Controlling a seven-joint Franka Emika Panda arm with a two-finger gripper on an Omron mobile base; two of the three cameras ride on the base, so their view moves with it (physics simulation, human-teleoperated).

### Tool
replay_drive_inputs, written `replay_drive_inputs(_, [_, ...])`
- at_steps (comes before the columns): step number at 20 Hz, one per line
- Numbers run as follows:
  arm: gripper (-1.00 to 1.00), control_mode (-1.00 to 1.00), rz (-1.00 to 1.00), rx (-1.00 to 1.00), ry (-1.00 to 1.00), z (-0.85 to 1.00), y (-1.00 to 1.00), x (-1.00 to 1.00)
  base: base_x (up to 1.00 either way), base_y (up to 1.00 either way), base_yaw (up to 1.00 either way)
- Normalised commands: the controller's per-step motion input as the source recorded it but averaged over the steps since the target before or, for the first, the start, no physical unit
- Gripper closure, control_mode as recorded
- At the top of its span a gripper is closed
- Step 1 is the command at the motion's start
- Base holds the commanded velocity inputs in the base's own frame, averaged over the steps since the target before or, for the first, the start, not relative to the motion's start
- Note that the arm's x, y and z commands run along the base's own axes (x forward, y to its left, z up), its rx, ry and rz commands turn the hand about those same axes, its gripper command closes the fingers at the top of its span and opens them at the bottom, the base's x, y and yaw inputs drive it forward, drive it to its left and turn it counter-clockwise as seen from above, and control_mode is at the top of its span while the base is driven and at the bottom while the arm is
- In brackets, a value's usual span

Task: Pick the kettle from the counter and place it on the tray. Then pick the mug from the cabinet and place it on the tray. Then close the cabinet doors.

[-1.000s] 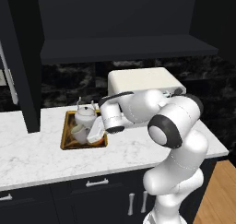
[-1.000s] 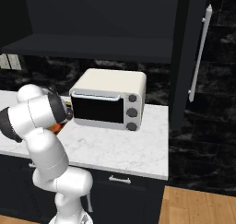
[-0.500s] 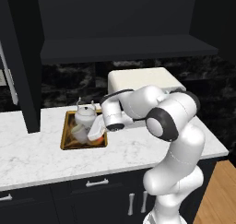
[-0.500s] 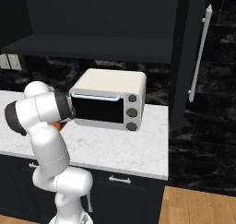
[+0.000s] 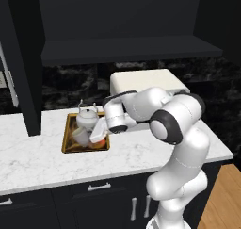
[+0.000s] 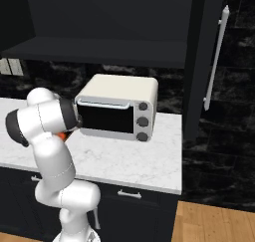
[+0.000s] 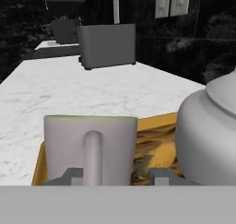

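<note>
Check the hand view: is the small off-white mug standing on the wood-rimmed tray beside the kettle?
No, the small off-white mug is tilted over the golden-wood-rimmed tray, with the round white-grey kettle beside it.

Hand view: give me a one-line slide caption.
Mug tilted over the tray beside the kettle, gripper fingertips flanking its handle, jaws apart.

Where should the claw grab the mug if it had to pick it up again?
Probably by the mug's round wall, one finger on each side, coming level from the handle side. It leans at a tilt over the tray, and its handle points straight at the claw, so the two sides are free. The kettle sits close beside it, so that finger should slip in carefully.
</note>
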Motion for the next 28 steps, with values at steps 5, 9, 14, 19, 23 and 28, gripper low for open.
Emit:
replay_drive_inputs(5, [-1.00, -1.00, 0.00, 0.00, 0.00, -0.20, -0.31, -0.12, 0.00, 0.00, 0.00])
replay_drive_inputs(9, [-1.00, -1.00, 0.00, 0.00, 0.02, -0.23, -0.20, -0.01, 0.00, 0.00, 0.00])
replay_drive_inputs(14, [-1.00, -1.00, 0.00, 0.00, 0.00, -0.19, -0.05, 0.00, 0.00, 0.00, 0.00])
replay_drive_inputs(19, [-1.00, -1.00, 0.04, 0.00, 0.01, -0.22, 0.00, 0.00, 0.00, 0.00, 0.00])
replay_drive_inputs(23, [-1.00, -1.00, 0.09, 0.01, -0.02, -0.03, 0.01, 0.00, 0.00, 0.00, 0.00])
replay_drive_inputs(28, [-1.00, -1.00, 0.07, 0.00, -0.03, 0.00, 0.00, -0.22, 0.00, 0.00, 0.00])
